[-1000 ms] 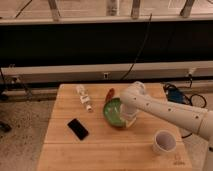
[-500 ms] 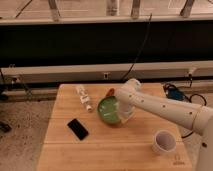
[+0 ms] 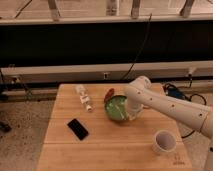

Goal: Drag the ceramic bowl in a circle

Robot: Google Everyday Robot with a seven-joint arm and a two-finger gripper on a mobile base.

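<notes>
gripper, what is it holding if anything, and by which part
The gripper is shut on the round green glazed ceramic bowl, apparently pinching its rim on the picture's right side.

Dim, warm light from overhead falls on the table. A soft shadow lies under the bowl, whose right rim the gripper pinches. The whole view is blurred, and behind the bowl it is dark.

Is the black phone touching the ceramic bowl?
No, the black phone lies apart, front-left of the ceramic bowl, while the tool is shut on the bowl's right rim.
</notes>
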